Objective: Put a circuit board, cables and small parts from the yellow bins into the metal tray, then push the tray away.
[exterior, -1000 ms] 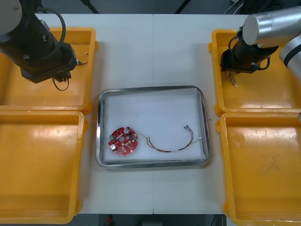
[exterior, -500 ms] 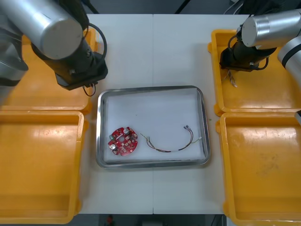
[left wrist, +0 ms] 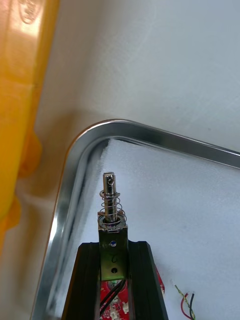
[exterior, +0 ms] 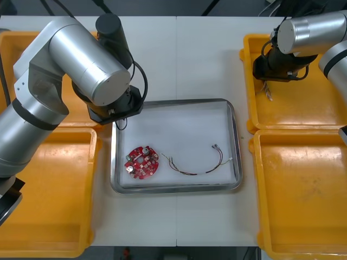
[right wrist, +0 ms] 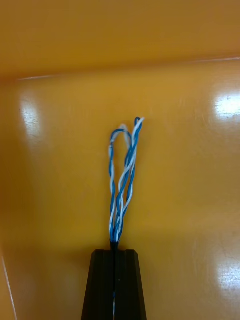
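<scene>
my left gripper (left wrist: 114,250) was clamped on a small metal part (left wrist: 111,210), its spring-wrapped pin sticking out past the fingertips. it hung over the far left corner of the metal tray (exterior: 176,101), just inside the rim. that closeness worried me: released there, the part could clip the rim and bounce out onto the table, or roll into the circuit board (exterior: 142,162) lying at the tray's near left. i judged a release nearer the tray's middle safer, short of the red and yellow cable (exterior: 190,174) at its near right. my right gripper (right wrist: 115,252) was pinched shut on the twisted blue and white cable (right wrist: 122,175) over the yellow bin (exterior: 303,103) off the tray's far right corner. so thin a bundle could slip free, or its loose loops could catch the bin wall on the way across.
</scene>
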Controlling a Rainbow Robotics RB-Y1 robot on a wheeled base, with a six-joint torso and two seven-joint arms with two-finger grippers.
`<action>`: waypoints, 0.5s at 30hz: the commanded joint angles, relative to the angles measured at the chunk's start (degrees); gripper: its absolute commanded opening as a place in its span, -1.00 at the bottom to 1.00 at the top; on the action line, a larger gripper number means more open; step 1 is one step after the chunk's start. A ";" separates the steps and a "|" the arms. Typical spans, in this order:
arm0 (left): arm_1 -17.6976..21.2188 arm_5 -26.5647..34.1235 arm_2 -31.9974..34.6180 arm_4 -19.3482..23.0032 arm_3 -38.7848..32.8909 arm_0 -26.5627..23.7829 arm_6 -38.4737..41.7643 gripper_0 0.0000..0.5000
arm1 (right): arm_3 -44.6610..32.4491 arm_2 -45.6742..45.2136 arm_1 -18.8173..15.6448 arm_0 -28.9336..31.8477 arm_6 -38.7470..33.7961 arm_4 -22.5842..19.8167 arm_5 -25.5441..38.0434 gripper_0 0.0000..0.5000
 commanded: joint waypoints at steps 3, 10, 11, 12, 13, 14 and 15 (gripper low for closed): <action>-1.35 -4.36 -3.48 -2.55 -0.87 1.80 4.88 -1.00 | 0.32 1.01 -0.33 -1.59 3.16 -0.99 1.02 -1.00; -1.26 -6.73 -6.39 -3.25 -0.78 2.32 5.14 -1.00 | -4.69 -1.36 -5.17 -1.59 14.32 -1.43 8.23 -1.00; -1.35 -7.26 -6.91 -3.25 -0.78 2.50 5.14 -1.00 | -5.56 -2.15 -5.78 -1.50 15.99 -1.61 9.46 -1.00; -1.35 -7.61 -7.18 -3.25 -0.78 2.59 5.14 -1.00 | -5.92 -2.59 -6.22 -1.59 16.79 -1.61 10.07 -1.00; -1.35 -8.32 -7.70 -3.25 -0.78 2.76 5.14 -1.00 | -6.71 -3.65 -6.75 -1.50 18.28 -1.70 11.30 -1.00; -1.35 -8.84 -8.23 -3.52 -0.78 3.03 5.14 -1.00 | -7.50 -4.70 -7.36 -1.59 19.69 -1.79 12.71 -1.00; -1.35 -9.02 -8.41 -3.69 -0.78 3.20 5.14 -1.00 | -7.85 -5.23 -7.63 -1.59 20.39 -1.79 13.41 -1.00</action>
